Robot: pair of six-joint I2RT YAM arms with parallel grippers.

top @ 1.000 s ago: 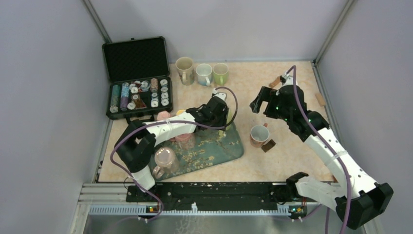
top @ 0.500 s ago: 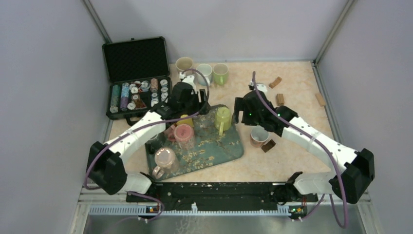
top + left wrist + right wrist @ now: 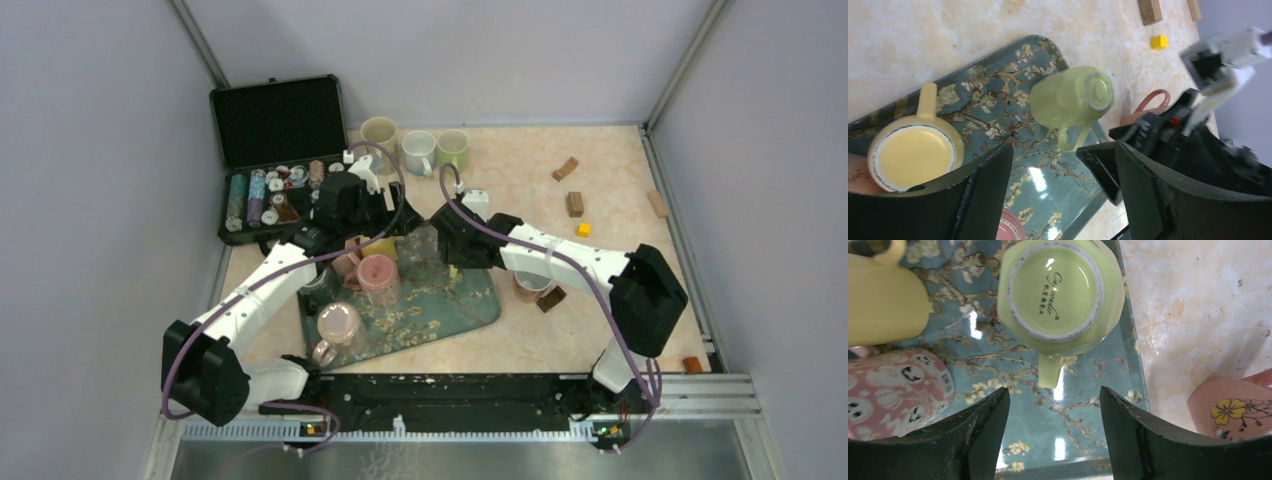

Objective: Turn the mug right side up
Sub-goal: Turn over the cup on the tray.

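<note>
Green mug (image 3: 1060,292) sits base-up on the tray (image 3: 1083,390); right end effector (image 3: 1053,410) hovers above, released and empty, so the next move is likely descending to clamp it

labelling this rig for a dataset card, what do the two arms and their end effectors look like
Both the left arm and right arm have white links joined by chunky black joints, each with a purple cable looping alongside. The left end effector and right end effector are matte black, with two broad, wedge-shaped fingers.
</note>
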